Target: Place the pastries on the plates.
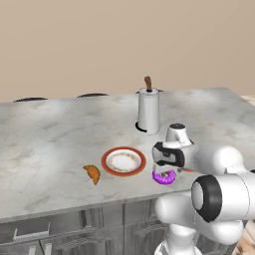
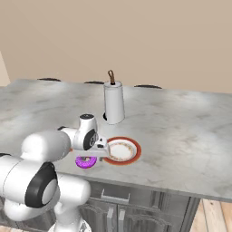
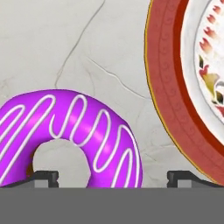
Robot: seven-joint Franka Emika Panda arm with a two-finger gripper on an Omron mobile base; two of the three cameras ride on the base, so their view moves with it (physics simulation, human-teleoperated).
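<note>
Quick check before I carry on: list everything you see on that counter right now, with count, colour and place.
Purple-frosted ring donut: one, purple with white stripes, on the counter at the near edge, between the plates, under the tool.
Round red-orange-rimmed plates: two, white patterned centres, bare, one between donut and croissant, the other on the donut's other side.
Golden-brown curved croissant: one, on the counter on one plate's far side from the donut.
Tall white paper towel roll with brown loop: one, behind the plates.
Grey marble counter: one, over dark cabinets.
Tool: one, dark tips spread, one side of the donut's ring between them.
</note>
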